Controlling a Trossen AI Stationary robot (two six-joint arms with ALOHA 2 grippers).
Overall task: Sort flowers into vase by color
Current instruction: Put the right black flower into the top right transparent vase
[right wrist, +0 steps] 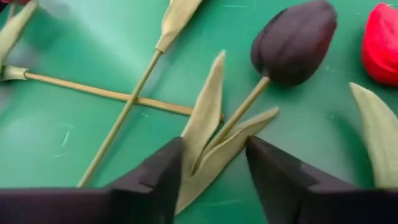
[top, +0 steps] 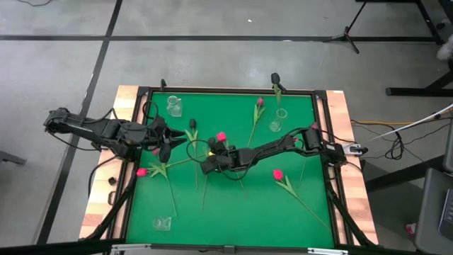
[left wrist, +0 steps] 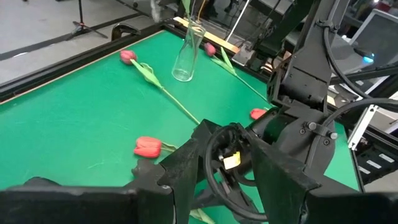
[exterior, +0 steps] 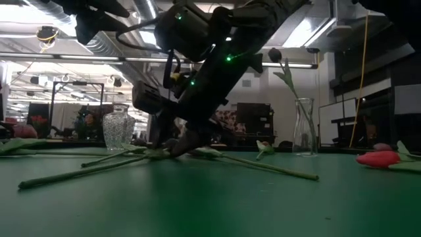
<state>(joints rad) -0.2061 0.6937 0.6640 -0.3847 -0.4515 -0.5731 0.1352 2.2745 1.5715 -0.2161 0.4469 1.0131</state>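
Right gripper [right wrist: 214,149]: down at the green mat [top: 241,205] near the middle of the table, fingers apart, one on each side of the leaves and thin stem of a near-black tulip [right wrist: 295,40]. Not yet clamped; one leaf just touching the inner edge of a finger [right wrist: 163,168], a clear gap on the other side. Flat on the mat, that tulip, with its dark head pointing away from the fingers and a bright pink-red head [right wrist: 382,40] just beside it. Two bare stems crossed on the mat close by. Left gripper [top: 164,147]: hovering near the left edge of the mat, facing the right arm, fingers [left wrist: 186,162] apart with nothing seen between them. Scattered over the mat, lying flat and well apart: a pink-red tulip [top: 141,171] near the left gripper, another [top: 277,173] to the right of centre, a third [top: 260,102] toward the far edge. Already upright in a tall clear vase [top: 278,120] at the far right: one dark-headed tulip [exterior: 274,54]. Also standing: a cut-glass vase [top: 175,106] at the far left and a small glass [top: 163,223] at the near edge.
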